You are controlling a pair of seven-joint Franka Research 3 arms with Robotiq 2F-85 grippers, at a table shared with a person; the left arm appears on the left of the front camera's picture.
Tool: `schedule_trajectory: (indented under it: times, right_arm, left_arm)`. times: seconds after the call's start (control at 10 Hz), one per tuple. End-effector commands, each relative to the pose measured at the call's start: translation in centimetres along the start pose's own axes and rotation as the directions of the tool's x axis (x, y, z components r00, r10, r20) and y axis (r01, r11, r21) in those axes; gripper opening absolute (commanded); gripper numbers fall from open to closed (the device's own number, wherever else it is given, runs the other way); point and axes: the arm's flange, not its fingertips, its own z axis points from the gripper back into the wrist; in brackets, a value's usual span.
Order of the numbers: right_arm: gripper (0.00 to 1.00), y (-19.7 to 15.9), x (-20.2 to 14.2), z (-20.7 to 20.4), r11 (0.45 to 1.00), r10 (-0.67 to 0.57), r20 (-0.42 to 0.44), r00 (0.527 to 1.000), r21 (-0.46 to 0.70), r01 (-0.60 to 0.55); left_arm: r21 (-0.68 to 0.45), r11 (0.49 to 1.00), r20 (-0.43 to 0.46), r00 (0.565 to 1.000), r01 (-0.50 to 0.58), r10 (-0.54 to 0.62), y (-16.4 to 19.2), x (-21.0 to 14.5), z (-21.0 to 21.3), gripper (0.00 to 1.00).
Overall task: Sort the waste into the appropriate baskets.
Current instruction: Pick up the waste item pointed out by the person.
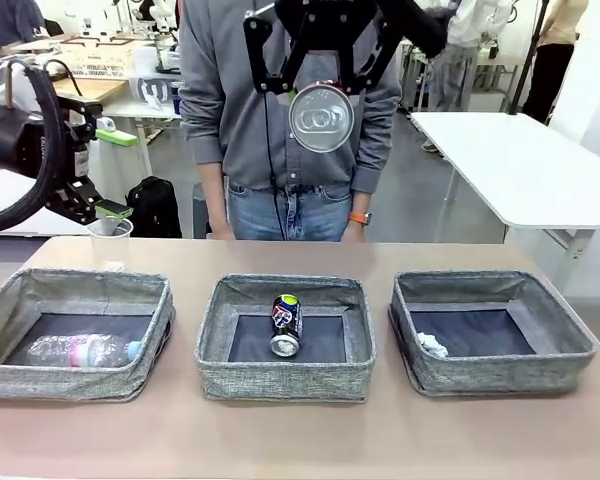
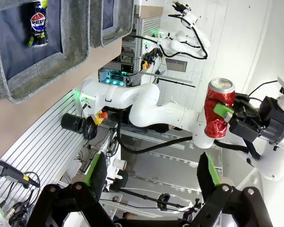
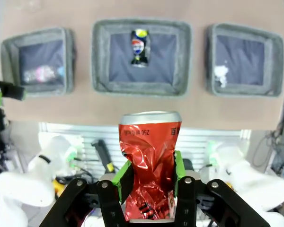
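Right gripper pinching crushed red can high above middle basket, left gripper spread wide at far left.

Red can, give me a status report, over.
Right gripper shut on crushed red can, held high. Left gripper open, empty. Middle basket holds dark can; nothing seen in the way.

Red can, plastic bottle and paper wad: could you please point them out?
red can [image 3: 149, 163], right wrist view, crumpled middle.
plastic bottle [image 1: 85, 350], front view, pink label.
paper wad [image 1: 432, 345], front view, centre.
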Motion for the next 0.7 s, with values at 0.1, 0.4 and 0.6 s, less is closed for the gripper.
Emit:
schedule_trajectory:
  times: [0.1, 0.4, 0.6]
  right_arm:
    - [0.36, 0.37, -0.1, 2.02, 1.0, -0.025, 0.045, 0.999, -0.013, 0.026]
    - [0.36, 0.18, 0.53, 1.63, 0.999, -0.021, 0.075, 0.997, -0.025, 0.023]
    - [0.36, -0.26, -0.17, 2.06, 1.0, 0.0, 0.047, 0.999, 0.007, -0.001]
  left_arm:
    - [-0.004, 1.0, 0.01, 1.0, 0.001, -0.001, -0.29, -0.16, -0.12, 0.97]
    - [-0.004, 1.0, 0.01, 1.0, 0.001, -0.001, -0.29, -0.16, -0.12, 0.97]
    - [-0.004, 1.0, 0.01, 1.0, 0.001, -0.001, -0.29, -0.16, -0.12, 0.97]
